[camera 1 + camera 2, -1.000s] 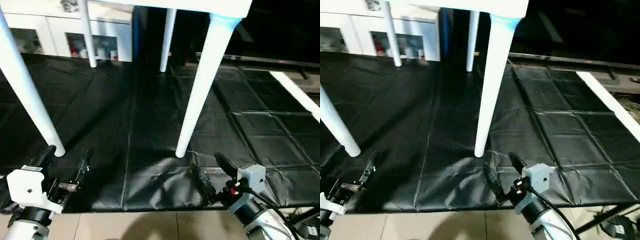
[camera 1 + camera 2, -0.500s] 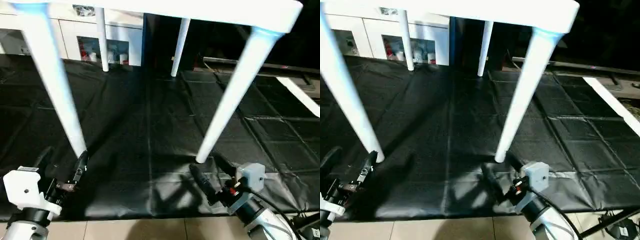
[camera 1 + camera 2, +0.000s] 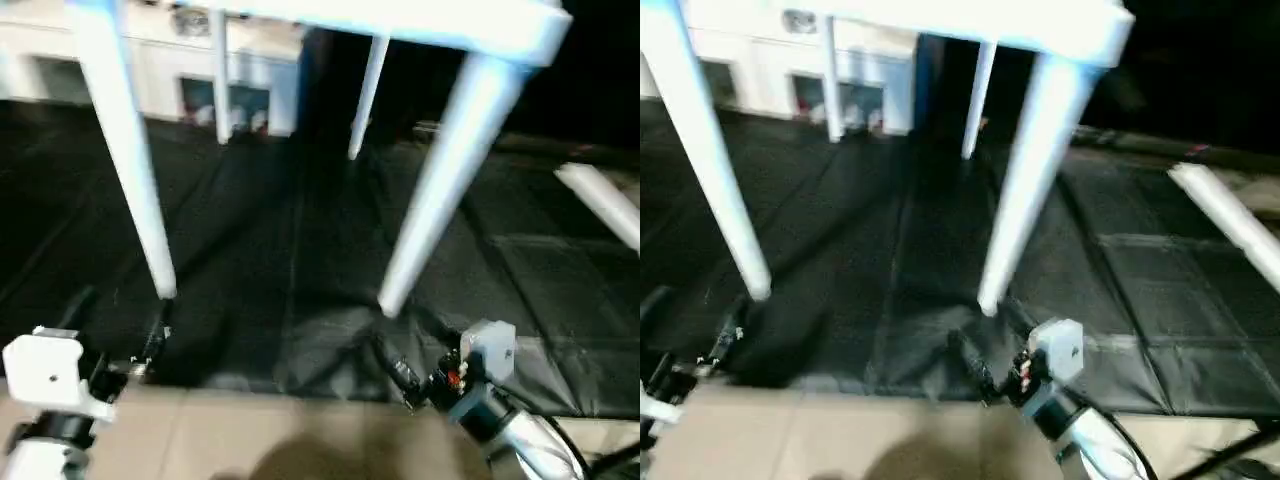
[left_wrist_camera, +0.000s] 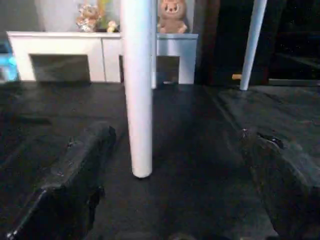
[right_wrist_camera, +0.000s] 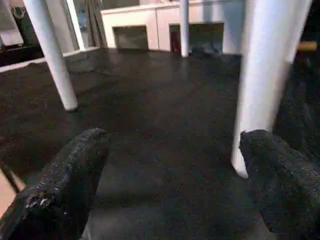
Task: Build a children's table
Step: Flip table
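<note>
Smooth white plastic table legs (image 4: pixel 137 90), seemingly glossy creased black sheet (image 3: pixel 300 250), rough fingers (image 5: pixel 65 185).

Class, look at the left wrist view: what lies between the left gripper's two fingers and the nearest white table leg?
Nothing but bare black mat; the left gripper is open, short of the leg.

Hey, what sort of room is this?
Probably a living or play room: a white cabinet with a stuffed toy on top, beyond a black floor mat where the children's table stands.
</note>
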`<state>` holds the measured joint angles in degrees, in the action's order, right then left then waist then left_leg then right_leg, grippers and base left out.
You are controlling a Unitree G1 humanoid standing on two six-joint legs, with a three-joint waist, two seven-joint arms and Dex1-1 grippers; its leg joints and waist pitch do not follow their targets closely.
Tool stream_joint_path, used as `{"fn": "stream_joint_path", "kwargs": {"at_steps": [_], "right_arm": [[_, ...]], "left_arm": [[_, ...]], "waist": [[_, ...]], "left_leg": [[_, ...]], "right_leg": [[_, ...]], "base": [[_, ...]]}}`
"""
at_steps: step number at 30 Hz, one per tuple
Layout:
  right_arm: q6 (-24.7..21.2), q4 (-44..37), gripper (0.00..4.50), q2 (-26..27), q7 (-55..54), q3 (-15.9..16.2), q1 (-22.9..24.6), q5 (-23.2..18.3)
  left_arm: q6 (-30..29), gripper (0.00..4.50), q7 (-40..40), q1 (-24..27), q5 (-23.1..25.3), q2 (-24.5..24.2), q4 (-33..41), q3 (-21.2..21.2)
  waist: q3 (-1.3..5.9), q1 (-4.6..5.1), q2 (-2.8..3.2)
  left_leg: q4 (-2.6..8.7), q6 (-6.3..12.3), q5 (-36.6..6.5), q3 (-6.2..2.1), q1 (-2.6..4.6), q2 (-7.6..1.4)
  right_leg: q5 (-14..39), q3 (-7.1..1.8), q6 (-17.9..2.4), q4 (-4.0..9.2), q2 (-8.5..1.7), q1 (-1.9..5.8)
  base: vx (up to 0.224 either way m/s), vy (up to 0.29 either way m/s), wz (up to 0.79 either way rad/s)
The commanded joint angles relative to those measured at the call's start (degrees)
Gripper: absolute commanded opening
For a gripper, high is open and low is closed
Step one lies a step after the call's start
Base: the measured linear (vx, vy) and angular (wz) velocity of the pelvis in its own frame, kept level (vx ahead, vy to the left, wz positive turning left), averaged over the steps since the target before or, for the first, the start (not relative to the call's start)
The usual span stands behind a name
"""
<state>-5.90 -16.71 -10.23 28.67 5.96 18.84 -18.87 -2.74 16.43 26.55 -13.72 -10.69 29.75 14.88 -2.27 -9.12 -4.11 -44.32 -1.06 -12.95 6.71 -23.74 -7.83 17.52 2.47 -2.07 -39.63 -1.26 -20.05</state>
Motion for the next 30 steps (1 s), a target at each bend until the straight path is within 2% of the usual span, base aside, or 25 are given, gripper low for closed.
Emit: {"fn": "stream_joint_path", "kwargs": {"at_steps": [1,2,3,4,5,7,8,9,10,11,12,13,14,15,16,17,18,19,20,23,26,27,28,29,30], "right_arm": [[0.26,-0.36,4.46,0.33,-0.16,-0.27,-0.27,0.0],[0.31,-0.35,4.46,0.38,-0.18,-0.19,-0.23,0.07],[0.33,-0.34,4.46,0.47,-0.2,-0.16,-0.2,0.09],[0.29,-0.31,4.46,0.59,-0.27,-0.17,-0.21,0.08],[0.29,-0.31,4.46,0.59,-0.27,-0.17,-0.21,0.08],[0.21,0.0,4.46,0.76,-0.82,-0.21,-0.38,0.24],[0.27,0.11,4.46,0.79,-1.12,-0.21,-0.43,0.25],[0.34,0.2,4.46,0.97,-1.47,-0.29,-0.41,0.14],[0.53,0.42,4.46,1.22,-2.02,-0.47,-0.45,0.33],[1.04,0.96,4.46,1.82,-3.26,-0.94,-0.55,0.95],[1.05,0.96,4.46,1.84,-3.28,-0.94,-0.55,0.96],[1.26,1.45,4.46,3.11,-5.02,-1.77,-0.62,0.9],[1.24,1.53,4.46,3.5,-5.45,-2.0,-0.63,0.78],[1.67,1.56,4.46,3.8,-5.99,-2.19,-0.6,1.1],[1.81,1.57,4.46,4.05,-6.32,-2.33,-0.55,1.14],[2.18,1.64,4.46,4.32,-6.8,-2.39,-0.5,1.42],[2.22,1.65,4.46,4.35,-6.86,-2.4,-0.5,1.44],[2.37,1.7,4.46,4.54,-7.13,-2.43,-0.51,1.47],[2.34,1.73,4.46,4.54,-7.18,-2.4,-0.53,1.52],[1.15,2.27,4.46,4.86,-7.7,-2.29,-1.03,1.54],[1.16,2.43,4.46,4.84,-7.86,-2.27,-1.28,1.65],[1.24,2.53,4.46,4.84,-8.0,-2.3,-1.43,1.7],[1.24,2.53,4.46,4.84,-8.0,-2.3,-1.43,1.7],[1.32,2.66,4.46,5.03,-8.39,-2.55,-1.55,1.64],[1.33,2.66,4.46,5.03,-8.39,-2.56,-1.56,1.64]], "left_arm": [[-0.22,4.48,0.06,-0.76,-0.23,-0.64,0.18,-0.17],[-0.28,4.48,0.03,-0.83,-0.33,-0.76,0.17,-0.17],[-0.32,4.48,0.0,-0.89,-0.42,-0.87,0.12,-0.15],[-0.3,4.48,0.06,-0.99,-0.24,-1.18,0.05,-0.16],[-0.3,4.48,0.06,-0.99,-0.24,-1.18,0.05,-0.16],[-1.14,4.48,0.17,-1.61,0.56,-2.06,-0.02,-0.2],[-1.21,4.48,0.13,-1.87,1.04,-2.27,0.0,-0.14],[-1.39,4.48,0.17,-2.17,1.09,-2.42,0.04,-0.08],[-1.61,4.48,0.25,-2.53,1.29,-2.8,0.05,-0.1],[-2.41,4.48,0.38,-3.1,1.24,-3.38,0.01,-0.23],[-2.42,4.48,0.38,-3.11,1.24,-3.39,0.01,-0.23],[-3.61,4.48,0.45,-3.67,0.75,-3.72,-0.2,-0.33],[-3.95,4.48,0.41,-3.84,0.71,-3.81,-0.27,-0.34],[-4.23,4.48,0.29,-4.1,0.81,-3.9,-0.37,-0.35],[-4.36,4.48,0.22,-4.4,0.84,-3.97,-0.48,-0.33],[-4.41,4.48,0.16,-5.04,0.93,-4.29,-0.98,-0.47],[-4.47,4.48,0.13,-5.17,0.96,-4.34,-1.08,-0.48],[-4.95,4.48,-0.07,-5.79,1.1,-4.62,-1.53,-0.49],[-5.03,4.48,-0.1,-5.98,1.09,-4.67,-1.66,-0.46],[-5.35,4.48,-0.58,-8.1,0.72,-4.87,-3.21,-0.02],[-5.3,4.48,-0.4,-8.47,0.79,-4.97,-3.53,-0.04],[-5.27,4.48,-0.33,-8.78,0.92,-5.07,-3.85,-0.14],[-5.27,4.48,-0.33,-8.78,0.92,-5.07,-3.85,-0.14],[-5.41,4.48,-0.42,-9.76,1.13,-5.27,-4.63,-0.25],[-5.41,4.48,-0.42,-9.77,1.13,-5.27,-4.64,-0.25]], "waist": [[-0.16,-0.59,-0.89],[0.99,-1.64,-0.18],[0.56,-2.09,0.07],[0.32,-2.59,0.46],[-0.29,-2.74,0.41],[-1.15,-2.95,0.93],[-1.37,-2.63,1.57],[-1.3,-2.12,2.09],[-1.14,-1.05,3.68],[-0.63,-0.04,4.6],[-0.66,-1.15,6.23],[-0.1,-2.57,7.12],[0.55,-1.6,6.49],[0.47,-1.77,5.96],[0.86,-1.26,3.86],[0.35,-1.6,4.01],[0.39,-1.66,3.55],[0.69,-1.53,3.42],[0.69,-1.53,3.42],[1.61,-0.9,3.84],[1.34,0.22,3.64],[1.69,0.72,4.12],[1.69,0.48,3.04],[1.68,0.49,2.47],[1.34,0.18,2.85]], "left_leg": [[0.73,0.96,-4.31,-0.88,-0.61,0.96],[2.52,2.46,-6.83,-2.85,-0.88,0.77],[2.69,2.95,-7.62,-3.55,-0.49,0.47],[2.45,2.88,-9.0,-4.51,0.26,0.61],[1.82,1.43,-8.31,-4.51,1.64,1.65],[2.57,1.11,-8.39,-4.16,4.09,1.77],[4.69,1.65,-10.58,-3.86,6.69,1.02],[5.61,2.01,-14.42,-3.53,9.15,0.51],[11.41,2.89,-27.08,-4.35,11.2,-2.25],[19.63,5.47,-42.88,-6.75,6.77,-9.33],[21.83,5.55,-49.3,-6.9,3.48,-10.14],[20.99,5.64,-52.11,-4.18,3.66,-8.13],[20.15,3.5,-52.64,-4.48,4.16,-7.61],[19.47,2.13,-51.22,-4.43,4.57,-6.93],[16.5,0.32,-40.7,-4.1,5.71,-5.28],[15.72,-2.26,-29.02,-3.44,4.36,-4.56],[15.18,-2.42,-21.62,-2.43,5.19,-4.69],[15.28,-1.68,-15.39,-2.04,4.68,-4.67],[15.28,-1.68,-15.39,-2.04,4.68,-4.67],[15.21,-1.48,-11.07,-1.64,3.87,-4.79],[15.13,-0.95,-11.46,-1.38,3.65,-4.67],[13.51,-3.51,-12.4,1.65,6.41,-5.0],[12.97,-5.4,-13.38,2.66,6.61,-4.05],[13.26,-6.8,-11.45,3.06,4.3,-3.12],[12.67,-6.16,-13.69,3.42,4.64,-2.88]], "right_leg": [[58.68,-10.11,14.01,14.06,-10.87,-0.5],[44.85,-12.18,8.87,12.46,-13.31,2.62],[39.8,-12.56,6.12,12.79,-14.27,2.5],[32.63,-13.37,1.52,13.06,-14.9,2.66],[34.71,-11.95,0.33,13.92,-13.68,1.79],[41.89,-10.31,-1.11,15.32,-11.95,-0.26],[45.04,-8.06,-1.45,15.66,-10.26,-1.88],[46.25,-6.23,-1.34,15.85,-9.24,-3.23],[37.35,-1.98,-1.32,12.98,-4.52,-4.33],[16.53,0.1,-2.1,4.06,-2.49,-1.1],[7.63,1.03,-2.58,-0.77,-2.34,0.66],[-1.32,2.03,-1.74,-0.41,-2.08,-0.41],[-3.09,0.84,-0.1,0.63,-3.74,0.59],[-1.29,-0.25,0.68,1.68,-4.53,0.63],[7.91,-3.07,0.87,6.02,-7.28,0.37],[15.27,-4.19,-0.22,8.56,-9.29,0.46],[16.77,-4.87,-0.88,9.35,-9.19,-0.13],[13.53,-4.88,-1.12,9.03,-8.67,0.5],[13.53,-4.88,-1.12,9.03,-8.67,0.5],[0.41,-4.2,-1.52,7.94,-7.33,0.88],[-3.98,-4.05,-2.24,7.78,-7.28,1.1],[-0.31,-6.45,-1.44,9.23,-6.18,-1.37],[0.89,-7.36,-1.24,8.9,-5.71,-1.1],[-0.87,-9.02,-0.69,8.21,-4.97,0.65],[1.82,-10.11,-0.38,9.18,-5.19,-0.38]], "base": [[-0.053,-0.144,0.0],[-0.053,-0.144,0.0],[-0.047,-0.089,0.07],[-0.104,-0.066,0.07],[-0.104,-0.066,0.07],[-0.102,0.019,0.1],[-0.101,0.057,0.13],[-0.137,0.133,0.14],[-0.111,0.148,0.13],[-0.111,0.148,0.13],[-0.091,0.126,0.21],[-0.077,0.109,0.2],[-0.077,0.109,0.2],[0.001,0.068,0.05],[0.0,0.0,0.0],[0.0,0.0,0.0],[0.0,0.0,0.0],[0.0,0.0,0.0],[0.0,0.0,0.0],[0.0,0.0,0.0],[0.0,0.0,0.0],[0.0,0.0,0.0],[0.038,0.025,-0.4],[0.038,0.025,-0.4],[0.01,0.043,-0.59]]}}
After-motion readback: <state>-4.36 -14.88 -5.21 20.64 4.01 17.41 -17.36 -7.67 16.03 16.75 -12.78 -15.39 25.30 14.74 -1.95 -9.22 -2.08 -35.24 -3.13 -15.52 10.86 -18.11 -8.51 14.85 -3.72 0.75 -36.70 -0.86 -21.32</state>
